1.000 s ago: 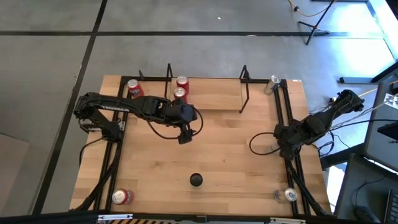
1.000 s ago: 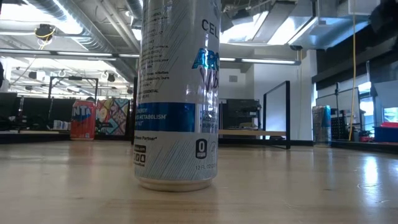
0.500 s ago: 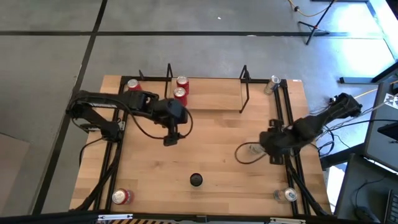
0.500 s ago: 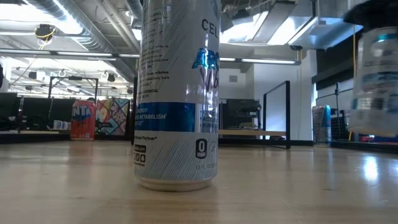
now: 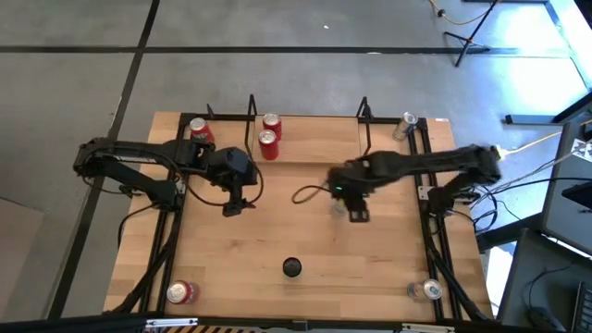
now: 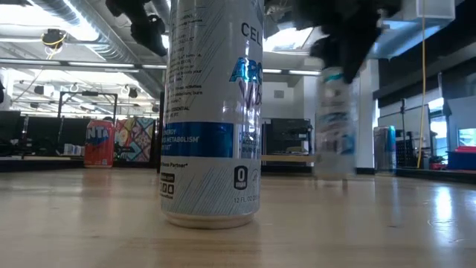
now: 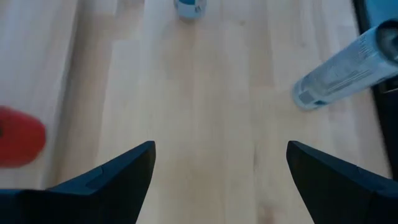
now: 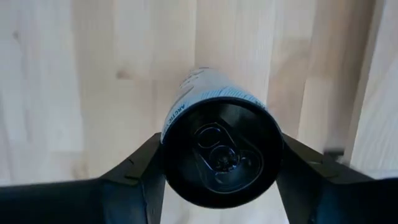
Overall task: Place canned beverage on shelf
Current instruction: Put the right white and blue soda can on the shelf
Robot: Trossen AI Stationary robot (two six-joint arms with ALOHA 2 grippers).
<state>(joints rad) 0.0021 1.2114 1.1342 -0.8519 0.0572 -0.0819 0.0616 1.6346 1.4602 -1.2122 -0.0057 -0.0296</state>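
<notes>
My right gripper [image 5: 355, 205] is shut on a white-and-blue canned beverage [image 8: 219, 149] over the middle of the table, just in front of the shelf [image 5: 319, 141]. The shelf is a low light-wood board between two black wire frames at the far edge. Two red cans [image 5: 269, 132] stand upright on its left end. The held can also shows in the low view [image 6: 333, 126]. My left gripper [image 5: 235, 200] is open and empty, left of the middle, with its fingers wide apart in the left wrist view [image 7: 221, 165]. My right gripper pinches the can between its two fingers, on opposite sides of the can's wall just below the top rim [image 8: 171, 124]. The fingers come from above, pointing down. The can hangs upright below them, top up, and looks clear of the table.
A tall white-and-blue can [image 5: 292, 267] stands near the front middle, close before the low camera [image 6: 212, 112]. Single cans stand at the far left [image 5: 198, 129], far right [image 5: 405, 125], front left [image 5: 180, 292] and front right [image 5: 427, 289]. Bare wood lies between the grippers.
My right gripper has carried the can from near the table's right edge toward the middle, up to the front of the shelf; the can stays upright. My left gripper has drawn back from the shelf's front toward the table's left edge.
</notes>
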